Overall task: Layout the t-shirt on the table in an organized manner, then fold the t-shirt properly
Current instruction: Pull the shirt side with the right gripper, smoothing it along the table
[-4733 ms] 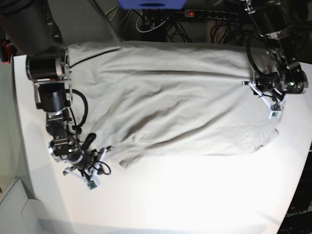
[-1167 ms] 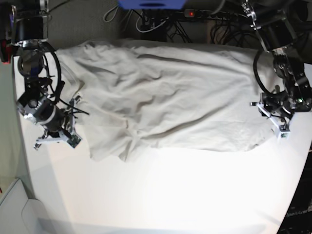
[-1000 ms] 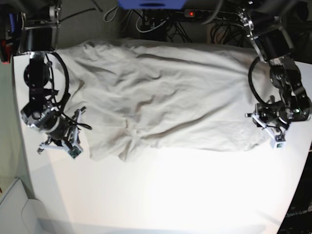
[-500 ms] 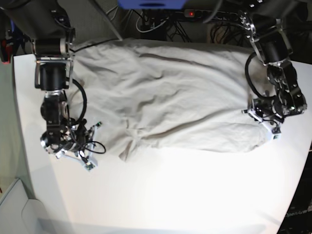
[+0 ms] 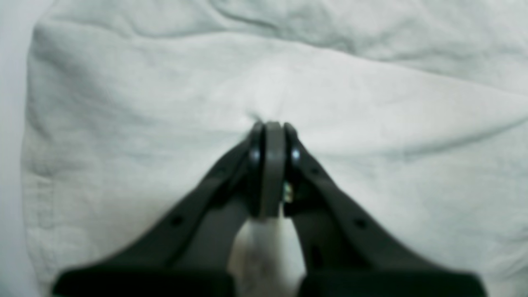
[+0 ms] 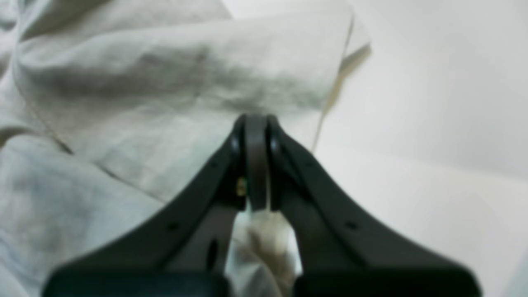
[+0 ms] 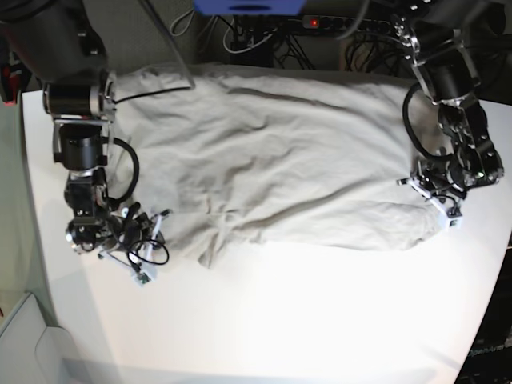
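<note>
Half a second back the left hand (image 7: 438,194) stood at the t-shirt's (image 7: 272,164) edge with its jaws partly apart; now they are pressed together, and the left wrist view shows the fabric puckering into them at the tip — clamped on the cloth. The right hand (image 7: 148,240) has shifted slightly away from the garment in the base view, its jaws together as before, and the cloth beside it has spread out a little. Compared with a second ago, the lower edge of the shirt looks straighter.

The t-shirt lies spread across the far half of the white tabletop, its long axis running side to side in the base view, from the right hand's end to the left hand's end. Its far edge lies along the tabletop's back rim; its near edge runs roughly through the middle, leaving the near half bare. The surface is wrinkled, with creases slanting across the middle and a folded-over lump at the lower corner near the right hand.

In the right wrist view a folded edge of the shirt with a visible seam sits just beyond the closed jaws, with the cloth lying smooth at their tips.
</note>
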